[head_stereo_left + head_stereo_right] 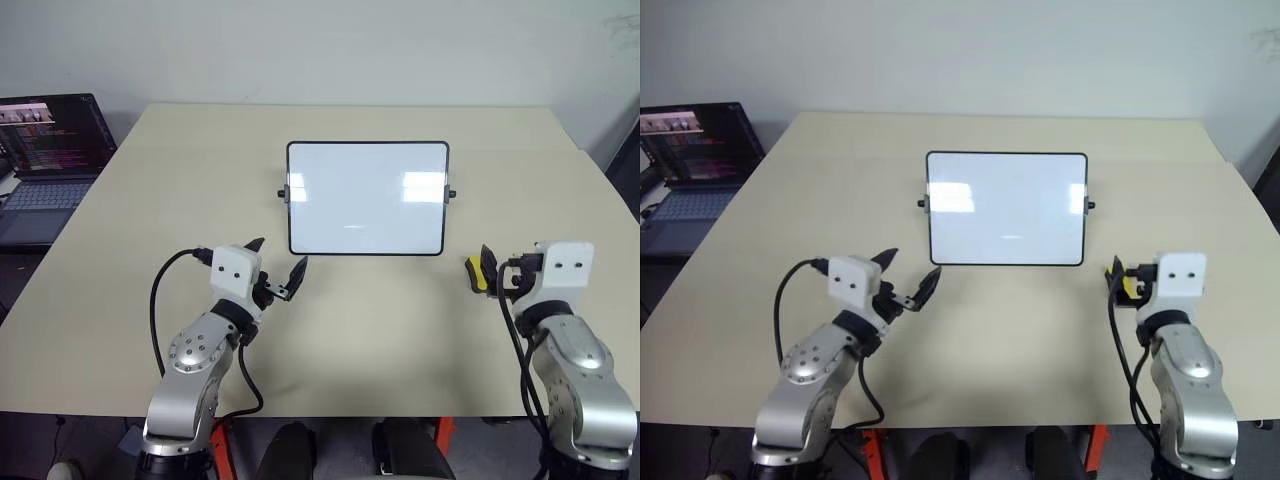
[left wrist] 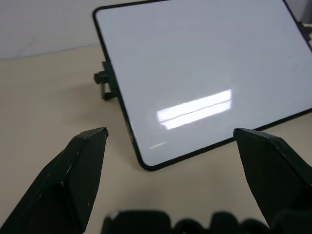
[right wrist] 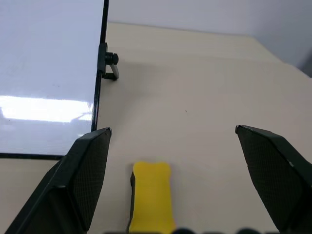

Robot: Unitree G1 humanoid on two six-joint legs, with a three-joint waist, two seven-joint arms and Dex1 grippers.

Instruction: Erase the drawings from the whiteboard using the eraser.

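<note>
The whiteboard (image 1: 367, 197) stands tilted at the table's middle, glossy white in a thin black frame. No drawings are visible on it; I make out only a faint short streak (image 1: 352, 227) low on its face. My left gripper (image 1: 280, 252) hovers open just in front of the board's lower left corner, nothing between its fingers (image 2: 83, 165). The yellow eraser (image 3: 151, 195) lies on the table to the right of the board. My right gripper (image 3: 173, 129) is open above it, both fingers well clear of its sides.
An open laptop (image 1: 50, 150) sits on a side desk at the far left. The beige table (image 1: 380, 330) has bare room in front of and behind the board. Black cables loop from both wrists.
</note>
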